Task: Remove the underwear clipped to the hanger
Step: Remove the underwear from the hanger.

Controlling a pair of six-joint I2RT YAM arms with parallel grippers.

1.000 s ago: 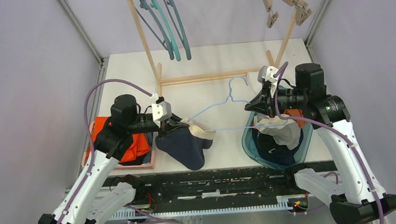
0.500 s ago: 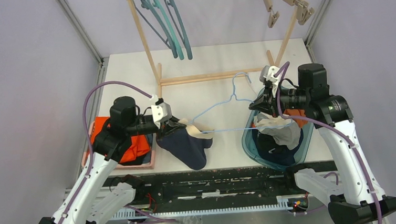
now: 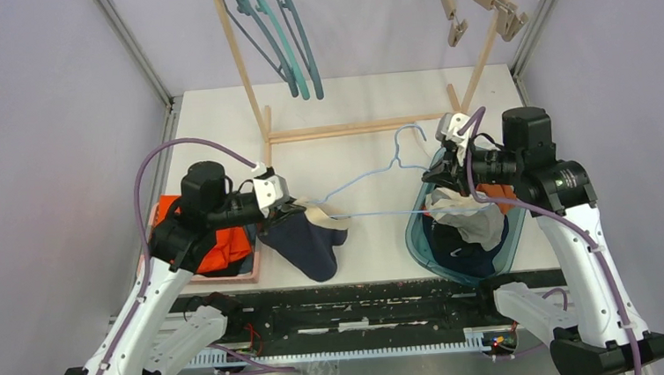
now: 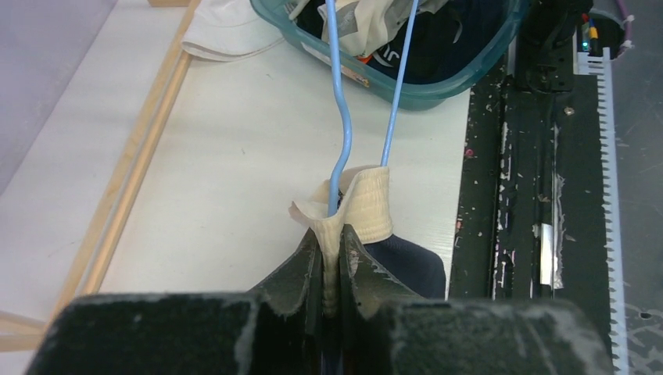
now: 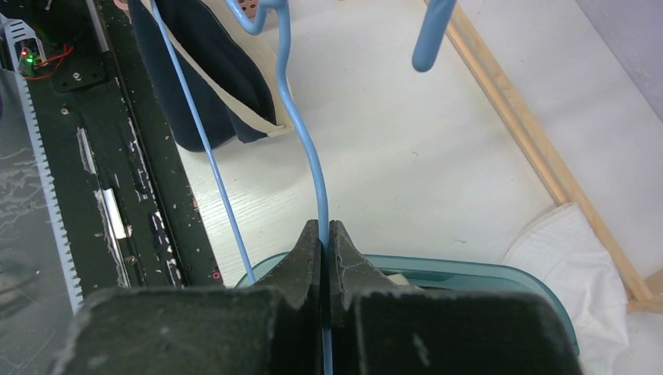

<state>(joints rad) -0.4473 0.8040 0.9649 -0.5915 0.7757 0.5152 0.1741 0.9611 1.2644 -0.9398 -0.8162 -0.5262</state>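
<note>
top view: my left gripper [image 3: 293, 210] pinches the navy underwear [image 3: 310, 246] at the left end of the blue hanger [image 3: 374, 213].
left wrist: the jaws are tight on its cream waistband [image 4: 367, 207].
right wrist: my right gripper [image 5: 324, 226] is pressed together on the hanger wire, above the teal basket [image 5: 469, 269].

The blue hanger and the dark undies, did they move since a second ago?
The left gripper dragged the navy underwear a little left by its cream waistband; the right gripper drew the hanger slightly right and away. Both grips stayed shut, nothing let go; the teal basket kept still.
</note>
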